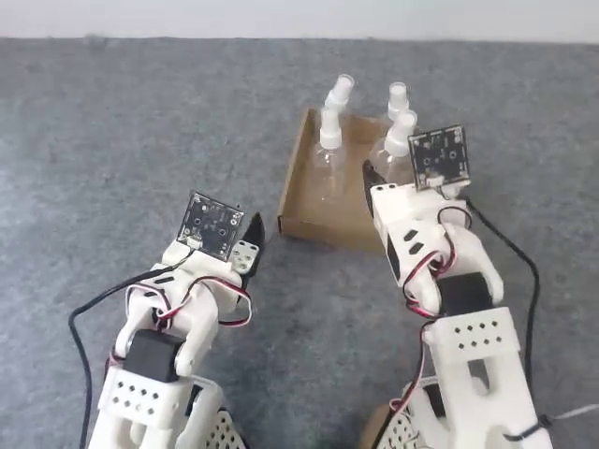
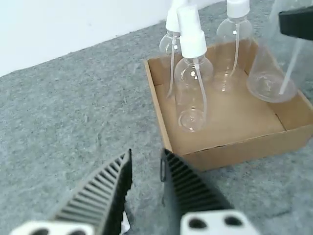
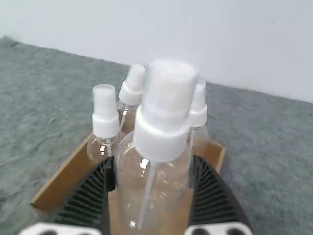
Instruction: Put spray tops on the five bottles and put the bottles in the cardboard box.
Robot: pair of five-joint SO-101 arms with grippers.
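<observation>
While the left gripper (image 1: pixel 255 236) hung over the grey mat (image 1: pixel 140 140), jaws slightly apart and empty, the cardboard box (image 1: pixel 292 187) sat at its two o'clock holding three spray-topped bottles (image 1: pixel 328 154). The right gripper (image 1: pixel 372 182) clamped a fourth bottle (image 1: pixel 398 150) at the box's three o'clock side.

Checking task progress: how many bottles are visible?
4. Three bottles stand in the cardboard box; a fourth bottle is in the right gripper over it. A fifth may be hidden.
</observation>
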